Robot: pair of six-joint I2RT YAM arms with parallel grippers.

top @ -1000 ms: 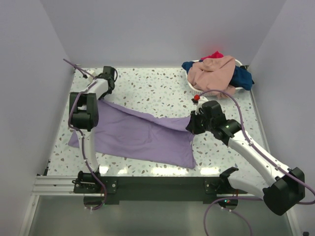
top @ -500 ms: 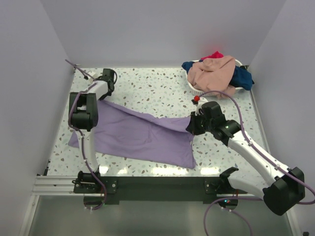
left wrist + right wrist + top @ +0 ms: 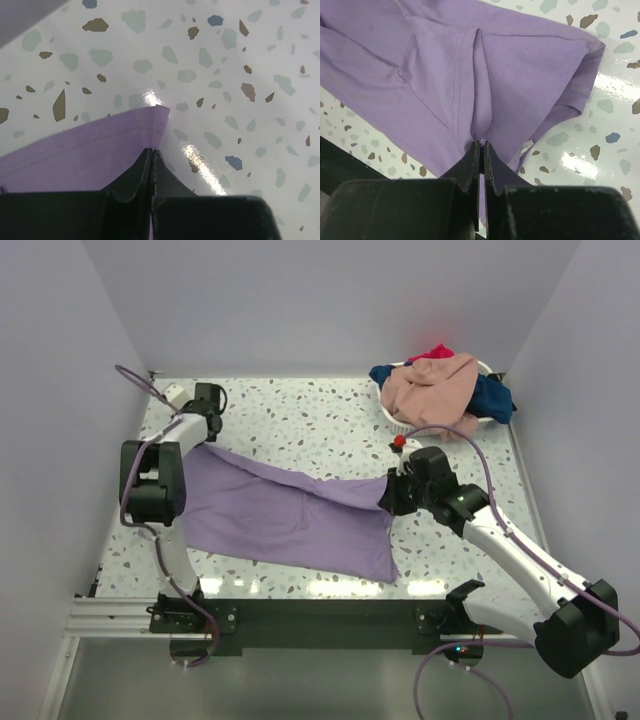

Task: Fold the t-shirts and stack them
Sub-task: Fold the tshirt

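Tension is what changed: left gripper (image 3: pixel 151 151) has shifted outward toward the left edge of the table (image 3: pixel 320 425) vs. half a sec ago, its arm swinging w/ it, while right gripper (image 3: pixel 480 146) hasn't budged. Both sets of jaws are clamped tight on the lavender shirt (image 3: pixel 290 520) — left pinching a hemmed corner, right biting a bunched fold by a seam. Shirt spans the table's near half between them, far edge drawn into a fairly straight line, the rest lying flat w/ a diagonal crease across the middle. Reads as a spread-out step ahead of the first fold; fabric is nearer to flat, but nothing is folded yet. Peach-pink shirt (image 3: pixel 435 385), navy shirt (image 3: pixel 492 398) and red shirt (image 3: pixel 437 351) sit heaped in the white basket (image 3: pixel 397 420) at far right — so the job looks early.
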